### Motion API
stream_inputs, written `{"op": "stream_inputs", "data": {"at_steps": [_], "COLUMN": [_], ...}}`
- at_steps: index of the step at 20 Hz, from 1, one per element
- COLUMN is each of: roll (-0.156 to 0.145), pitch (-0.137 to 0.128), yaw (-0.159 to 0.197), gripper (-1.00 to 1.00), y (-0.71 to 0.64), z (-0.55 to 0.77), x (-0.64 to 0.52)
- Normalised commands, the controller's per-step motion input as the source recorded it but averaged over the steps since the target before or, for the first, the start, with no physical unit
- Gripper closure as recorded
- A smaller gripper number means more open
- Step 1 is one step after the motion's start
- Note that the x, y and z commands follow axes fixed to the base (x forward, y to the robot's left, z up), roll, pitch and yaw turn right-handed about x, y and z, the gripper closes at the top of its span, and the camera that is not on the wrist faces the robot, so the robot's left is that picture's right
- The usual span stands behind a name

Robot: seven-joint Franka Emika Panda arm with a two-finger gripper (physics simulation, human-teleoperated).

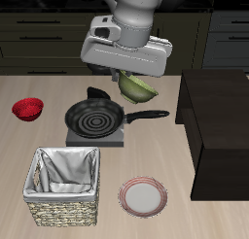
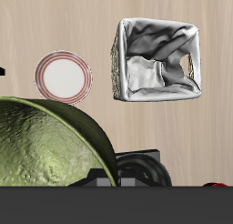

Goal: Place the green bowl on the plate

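I hold the green bowl (image 1: 139,86) in the air under the gripper (image 1: 132,80), above the back of the table (image 1: 58,117) and just behind the black frying pan (image 1: 97,117) that sits on its small stove block; the fingertips show on either side of the bowl's rim, and the bowl hangs tilted and clear of every surface, so I judge them clamped on its rim. The plate (image 1: 142,195) lies bare near the table's front edge, beside the woven basket (image 1: 64,187) with its silver lining, well apart from the bowl. To do this carry well, I judge that I should keep the bowl high enough to pass over the pan's handle, bring it forward until the plate sits centred under it in the wrist view, level the bowl, and lower gently before letting go. A red bowl (image 1: 27,109) stands off to one side, out of my path. No brand, label or writing is legible anywhere.
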Motion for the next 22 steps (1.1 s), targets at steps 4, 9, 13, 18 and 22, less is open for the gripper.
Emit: {"op": "stream_inputs", "data": {"at_steps": [4,9,13,18,22], "roll": [0.038,0.025,0.043,0.035,0.039], "pitch": [0.004,-0.009,0.008,0.007,-0.01], "yaw": [0.017,0.0,0.013,-0.006,-0.009], "gripper": [1.0,1.0,1.0,1.0,1.0], "y": [0.02,-0.01,-0.01,-0.01,0.08], "z": [-0.04,0.07,0.05,0.01,0.02], "x": [0.23,0.33,0.34,0.3,0.23]}}
